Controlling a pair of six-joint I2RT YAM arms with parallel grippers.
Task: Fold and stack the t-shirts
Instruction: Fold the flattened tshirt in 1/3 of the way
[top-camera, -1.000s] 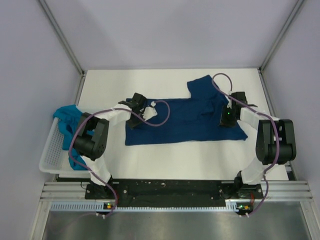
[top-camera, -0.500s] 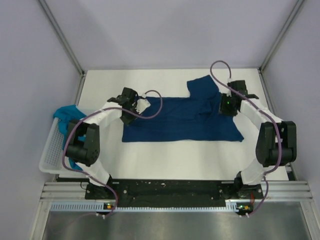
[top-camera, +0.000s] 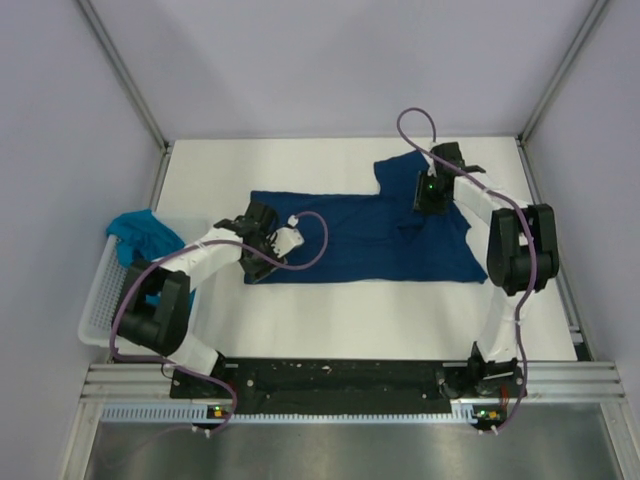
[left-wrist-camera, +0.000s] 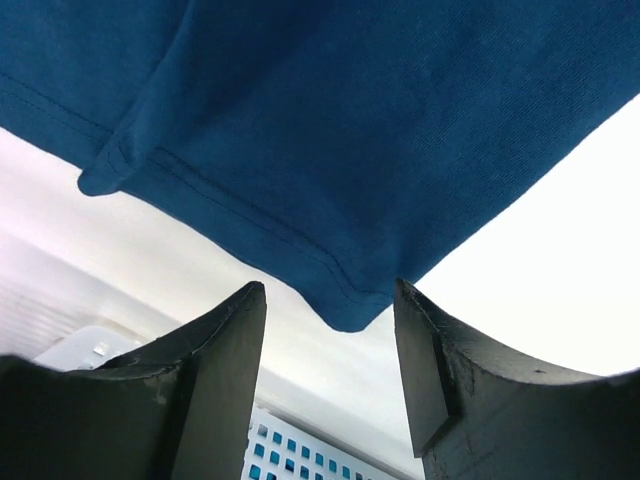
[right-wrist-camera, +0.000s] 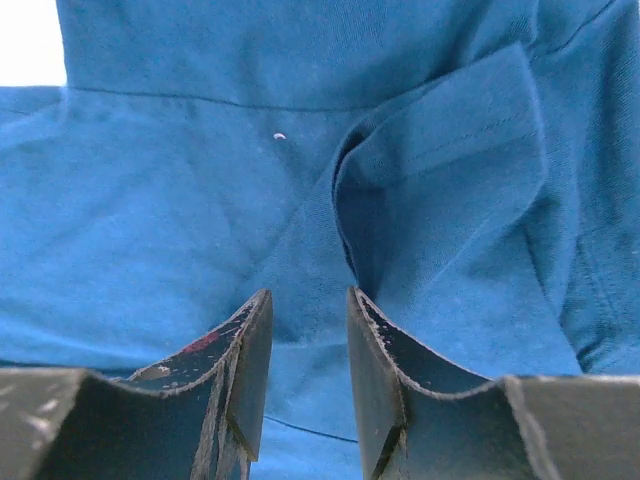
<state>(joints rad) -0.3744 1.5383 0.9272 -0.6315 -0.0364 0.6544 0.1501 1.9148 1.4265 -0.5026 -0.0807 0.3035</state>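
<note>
The dark navy t-shirt (top-camera: 370, 235) lies spread across the middle of the white table, with no print showing. My left gripper (top-camera: 256, 268) is at its near-left corner. In the left wrist view the gripper (left-wrist-camera: 330, 292) is open, and the hemmed corner of the navy shirt (left-wrist-camera: 350, 305) sits between the fingertips without being clamped. My right gripper (top-camera: 428, 200) hovers over the shirt's far-right part near a sleeve. In the right wrist view it (right-wrist-camera: 308, 295) is open narrowly and empty above a fold in the shirt (right-wrist-camera: 440, 170). The teal t-shirt (top-camera: 140, 235) lies bunched in the basket.
A white lattice basket (top-camera: 100, 310) stands at the table's left edge, and it also shows in the left wrist view (left-wrist-camera: 300, 455). Metal frame posts rise at the far corners. Purple cables loop above both wrists.
My left gripper moved from the shirt's far-left edge toward me, to its near-left corner. My right gripper moved away from me and to the left over the shirt. The shirt shifted slightly.
</note>
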